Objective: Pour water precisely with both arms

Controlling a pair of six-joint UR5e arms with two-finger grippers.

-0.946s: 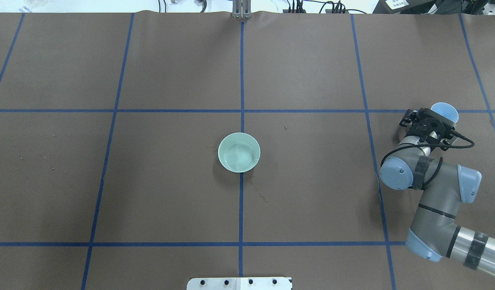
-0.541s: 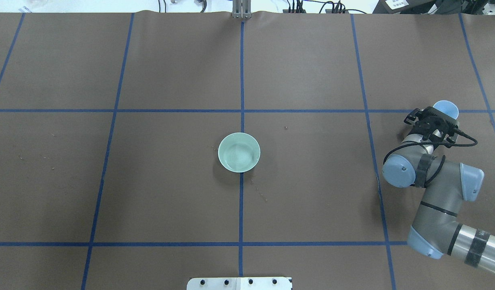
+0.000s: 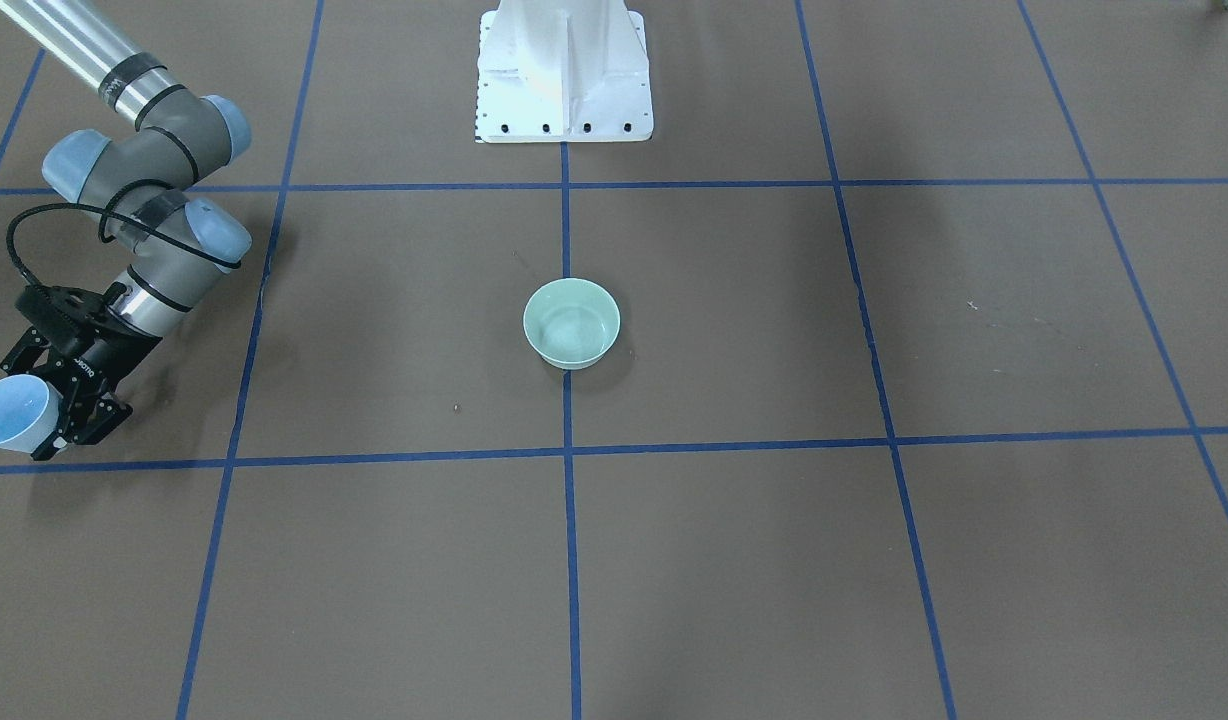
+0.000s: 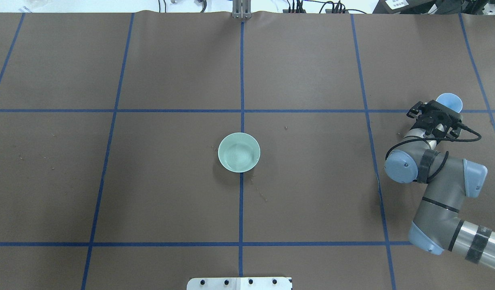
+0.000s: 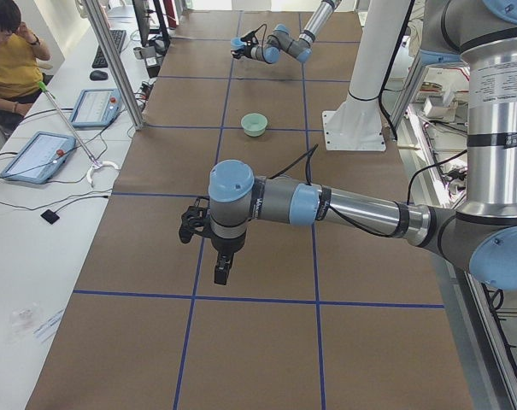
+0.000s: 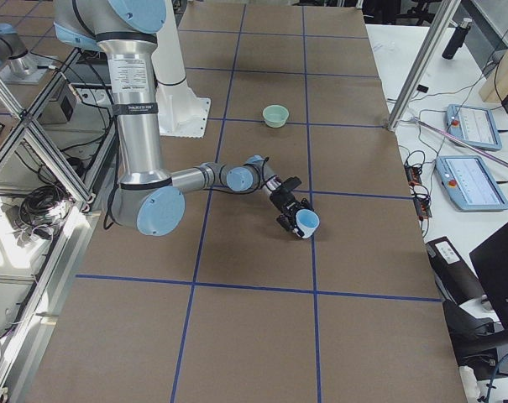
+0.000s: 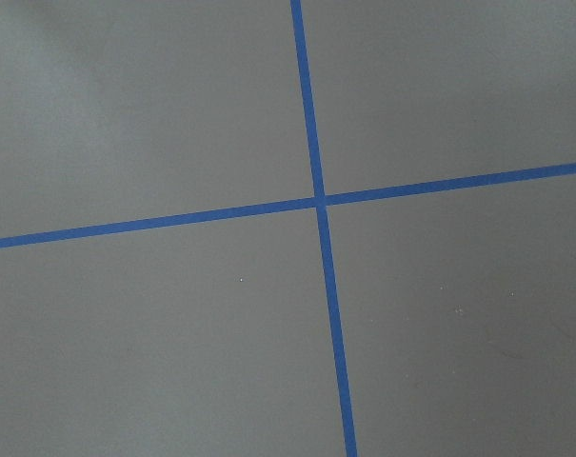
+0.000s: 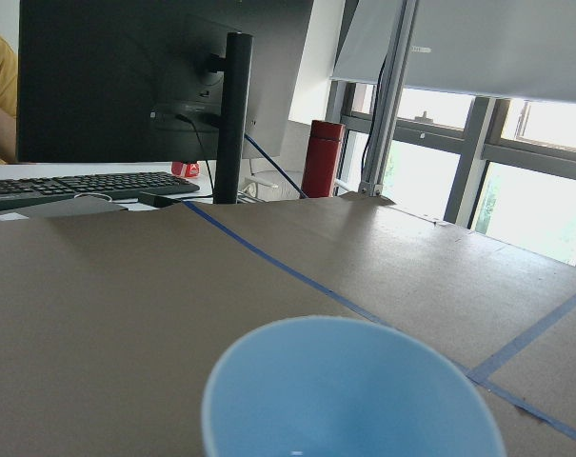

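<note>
Status: my right gripper (image 3: pixel 69 425) is clamped on the pale blue cup (image 3: pixel 6 415) and holds it near the right edge of the bench (image 4: pixel 312 201), about midway along that edge. The cup's mouth faces broadly upward. Whether it is fully upright cannot be determined.

Key relation: the pale green bowl (image 3: pixel 571 357) stands at the centre of the bench. From the right gripper it lies straight inward, toward the left edge, and well apart. The cup's axis runs roughly vertical, so any pour would require carrying it inward and then tipping the mouth toward the bowl.

Arm selection: my left gripper (image 5: pixel 221 275) hangs fingers-down over the bench near its left edge, also well apart from the bowl. Its fingers are apart. The right arm appears to be the nearer one.

Contents: no water can be seen in the bowl. The visible inner wall of the cup looks dry, but its floor is cut off in the wrist view, so any water there is unconfirmed.
</note>
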